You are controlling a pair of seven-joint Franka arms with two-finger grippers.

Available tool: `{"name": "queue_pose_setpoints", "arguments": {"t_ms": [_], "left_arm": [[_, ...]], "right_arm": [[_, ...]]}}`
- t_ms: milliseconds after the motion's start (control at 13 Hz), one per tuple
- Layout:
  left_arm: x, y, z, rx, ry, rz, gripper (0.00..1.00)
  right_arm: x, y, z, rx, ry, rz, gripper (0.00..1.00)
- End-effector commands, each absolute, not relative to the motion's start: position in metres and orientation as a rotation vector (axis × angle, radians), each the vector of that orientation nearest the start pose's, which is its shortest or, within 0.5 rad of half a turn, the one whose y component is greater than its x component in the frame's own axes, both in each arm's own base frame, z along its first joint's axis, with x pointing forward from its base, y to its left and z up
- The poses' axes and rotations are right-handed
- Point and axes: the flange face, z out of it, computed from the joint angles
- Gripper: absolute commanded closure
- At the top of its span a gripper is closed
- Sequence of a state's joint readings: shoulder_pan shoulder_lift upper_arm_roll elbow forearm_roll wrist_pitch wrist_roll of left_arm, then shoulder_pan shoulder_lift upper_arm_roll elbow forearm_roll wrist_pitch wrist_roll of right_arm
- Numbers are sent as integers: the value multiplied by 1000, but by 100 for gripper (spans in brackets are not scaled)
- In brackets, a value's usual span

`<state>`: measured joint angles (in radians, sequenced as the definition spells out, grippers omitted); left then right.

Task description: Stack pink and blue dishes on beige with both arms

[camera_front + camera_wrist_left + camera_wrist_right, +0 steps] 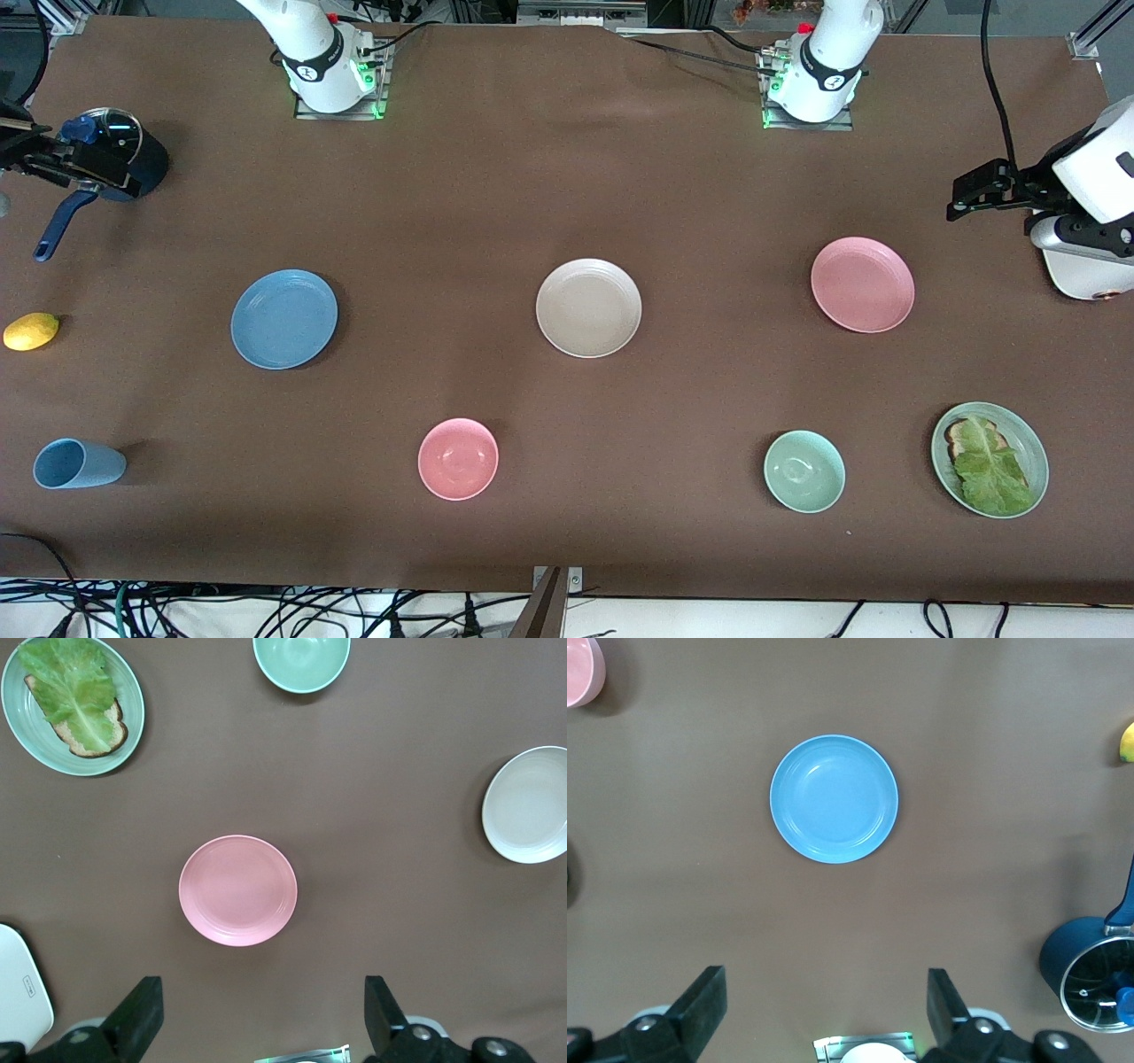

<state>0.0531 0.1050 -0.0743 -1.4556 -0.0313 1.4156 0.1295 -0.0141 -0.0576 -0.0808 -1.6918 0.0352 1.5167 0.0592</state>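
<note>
Three equal plates lie in a row across the middle of the table. The beige plate [588,307] [530,804] is in the centre. The blue plate [284,318] [834,798] lies toward the right arm's end and the pink plate [862,283] [237,889] toward the left arm's end. High over its end of the table, beside the pink plate, my left gripper [970,197] [263,988] hangs open and empty. My right gripper [93,168] [826,979] is open and empty too, up over the pot at its own end.
Nearer the front camera sit a pink bowl [458,458], a pale green bowl [804,470] and a green plate [1032,439] with toast and lettuce. At the right arm's end are a blue cup [80,463] standing upright, a lemon [31,330] and a dark blue lidded pot [142,155].
</note>
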Motion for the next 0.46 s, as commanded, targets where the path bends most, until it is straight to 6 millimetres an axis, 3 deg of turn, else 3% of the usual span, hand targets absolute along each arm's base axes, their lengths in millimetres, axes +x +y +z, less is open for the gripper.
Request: {"name": "queue_pose_setpoints", "arguments": {"t_ms": [0,154,385], "left_arm": [[575,11,597,-3236,154,233,0],[575,15,597,-3305,126,234,0],[590,21,561,-3308,139,329,0]], "right_arm": [[526,-52,599,-3085,226,200,0],[526,-59,598,-3079,247,199,0],[527,-60,595,-3079,250,209,0]]}}
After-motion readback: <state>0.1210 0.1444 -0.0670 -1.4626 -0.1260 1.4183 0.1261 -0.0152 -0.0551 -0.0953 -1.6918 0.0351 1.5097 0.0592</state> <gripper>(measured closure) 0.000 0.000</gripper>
